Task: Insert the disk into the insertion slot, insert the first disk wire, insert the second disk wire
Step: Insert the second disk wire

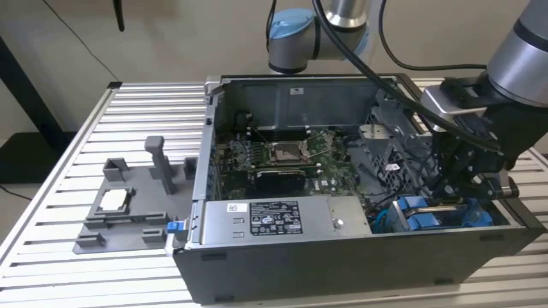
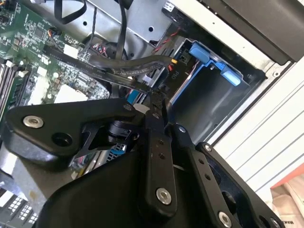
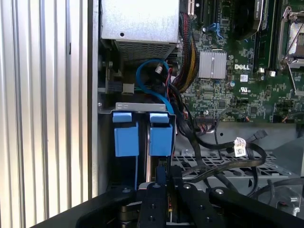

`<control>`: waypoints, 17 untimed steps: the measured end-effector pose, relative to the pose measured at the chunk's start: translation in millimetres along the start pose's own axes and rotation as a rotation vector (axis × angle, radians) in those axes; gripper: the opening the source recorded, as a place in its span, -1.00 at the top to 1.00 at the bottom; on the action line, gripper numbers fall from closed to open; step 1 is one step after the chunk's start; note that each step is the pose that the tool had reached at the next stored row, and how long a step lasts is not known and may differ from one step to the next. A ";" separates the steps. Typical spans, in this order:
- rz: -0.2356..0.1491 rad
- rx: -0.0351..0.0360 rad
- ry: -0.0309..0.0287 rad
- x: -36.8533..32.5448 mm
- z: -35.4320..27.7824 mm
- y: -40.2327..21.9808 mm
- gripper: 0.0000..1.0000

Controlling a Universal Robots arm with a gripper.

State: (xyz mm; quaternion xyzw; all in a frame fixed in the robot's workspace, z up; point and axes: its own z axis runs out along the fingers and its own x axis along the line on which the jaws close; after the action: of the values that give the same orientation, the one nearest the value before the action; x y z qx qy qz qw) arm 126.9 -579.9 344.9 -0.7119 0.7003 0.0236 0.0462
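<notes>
My gripper (image 1: 448,200) reaches down into the open computer case at the exterior view's right, right over the insertion slot (image 1: 438,217). Its fingers (image 2: 154,137) are pressed together on the end of a black flat disk wire (image 2: 124,69) that runs back toward the motherboard. In the first wrist view the gripper (image 3: 160,184) hangs just off two bright blue carrier tabs (image 3: 161,137) standing side by side in the slot (image 3: 107,142). The second wrist view shows a blue rail (image 2: 210,59) at the bay's mouth. The disk's silver face is hidden.
A silver power-supply box (image 1: 272,218) with a white sticker fills the case's front. The green motherboard (image 1: 283,157) lies behind it, with loose black cables (image 3: 223,149) and a blue cable (image 3: 148,71) near the bay. A grey fixture (image 1: 128,205) stands on the slatted table (image 1: 51,205).
</notes>
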 end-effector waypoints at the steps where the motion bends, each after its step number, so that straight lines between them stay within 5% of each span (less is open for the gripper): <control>1: 0.002 -0.0003 0.0000 0.0 0.3 -0.3 0.69; 17: 0.032 -0.0007 -0.0007 0.2 6.3 -2.2 0.69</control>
State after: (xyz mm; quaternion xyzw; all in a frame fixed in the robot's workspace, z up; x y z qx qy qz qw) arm 129.3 -579.5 338.6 -0.7007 0.7116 0.0248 0.0458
